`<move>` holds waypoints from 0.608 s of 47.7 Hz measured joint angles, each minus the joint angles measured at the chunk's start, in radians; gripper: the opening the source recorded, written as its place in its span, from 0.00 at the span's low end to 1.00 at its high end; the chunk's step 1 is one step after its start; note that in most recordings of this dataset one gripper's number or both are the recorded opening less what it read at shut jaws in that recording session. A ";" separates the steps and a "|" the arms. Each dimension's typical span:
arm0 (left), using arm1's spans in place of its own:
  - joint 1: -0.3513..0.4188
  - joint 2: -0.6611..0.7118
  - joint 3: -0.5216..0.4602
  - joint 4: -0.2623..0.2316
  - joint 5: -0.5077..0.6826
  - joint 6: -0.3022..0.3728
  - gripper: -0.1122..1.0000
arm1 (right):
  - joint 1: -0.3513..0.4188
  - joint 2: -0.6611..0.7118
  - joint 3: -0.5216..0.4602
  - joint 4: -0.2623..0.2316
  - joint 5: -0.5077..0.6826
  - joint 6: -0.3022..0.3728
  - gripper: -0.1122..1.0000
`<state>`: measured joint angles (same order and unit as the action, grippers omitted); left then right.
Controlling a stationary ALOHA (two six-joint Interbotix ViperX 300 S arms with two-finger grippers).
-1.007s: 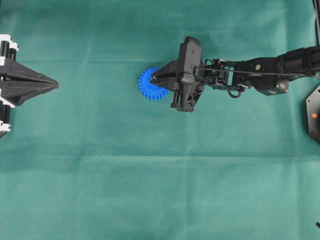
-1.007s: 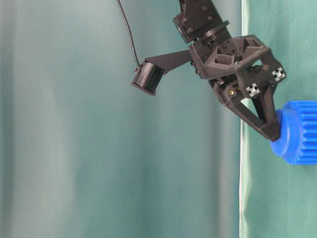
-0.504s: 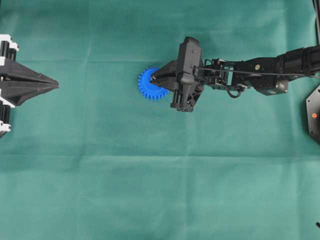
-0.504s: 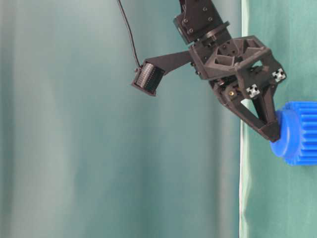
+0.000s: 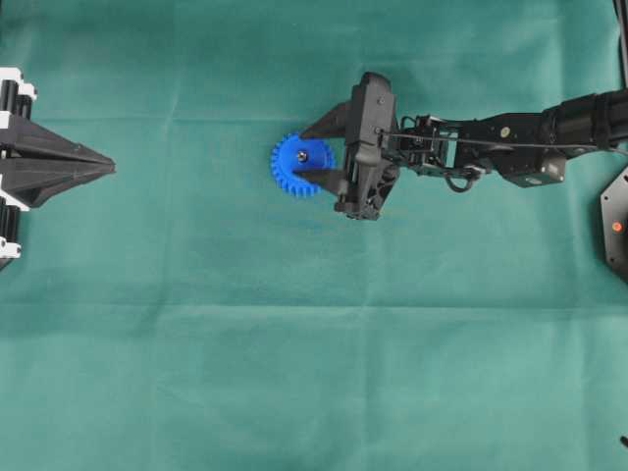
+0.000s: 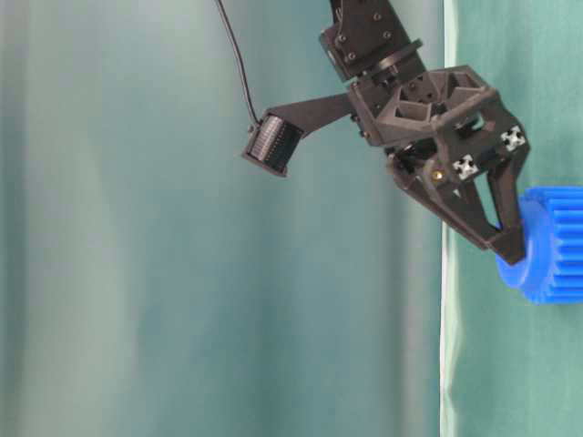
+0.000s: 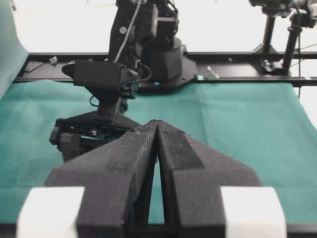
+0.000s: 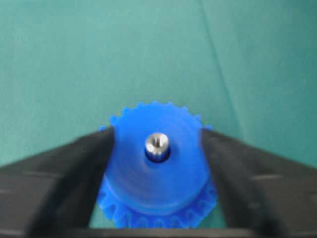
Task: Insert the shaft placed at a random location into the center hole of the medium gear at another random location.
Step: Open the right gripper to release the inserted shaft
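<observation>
The blue medium gear (image 5: 286, 169) lies flat on the green cloth, left of the middle. The silver shaft (image 5: 302, 155) stands upright in its center hole (image 8: 157, 155), with its top sticking out of the hub (image 8: 157, 143). My right gripper (image 5: 303, 155) is open, with one finger on each side of the hub, and holds nothing. The right wrist view shows the gear (image 8: 156, 188) between the two black fingers (image 8: 74, 168). The table-level view shows the fingertips (image 6: 510, 248) at the gear's top (image 6: 554, 241). My left gripper (image 5: 108, 169) is shut and empty at the far left.
A black stand (image 5: 616, 224) sits at the right edge of the table. The right arm (image 5: 510, 137) stretches in from the right. The left wrist view looks over the shut left gripper (image 7: 157, 125) at the right arm's wrist (image 7: 106, 99) and its base.
The right jaws were shut over the gear's hub and have opened. The shaft now shows, standing free in the hole. The left arm has not moved.
</observation>
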<state>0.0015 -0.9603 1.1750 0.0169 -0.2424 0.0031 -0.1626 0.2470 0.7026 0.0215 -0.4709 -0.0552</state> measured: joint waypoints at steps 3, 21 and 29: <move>0.000 0.000 0.000 0.000 0.000 0.000 0.10 | 0.003 -0.006 0.002 0.000 0.000 0.000 0.87; 0.000 -0.002 -0.002 0.000 0.000 -0.005 0.10 | 0.009 -0.144 0.003 -0.003 0.048 -0.002 0.83; 0.000 -0.002 -0.002 0.000 0.000 -0.003 0.10 | 0.009 -0.207 0.006 -0.003 0.089 -0.002 0.83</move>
<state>0.0015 -0.9618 1.1735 0.0169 -0.2424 0.0000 -0.1534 0.0399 0.7087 0.0184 -0.3820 -0.0568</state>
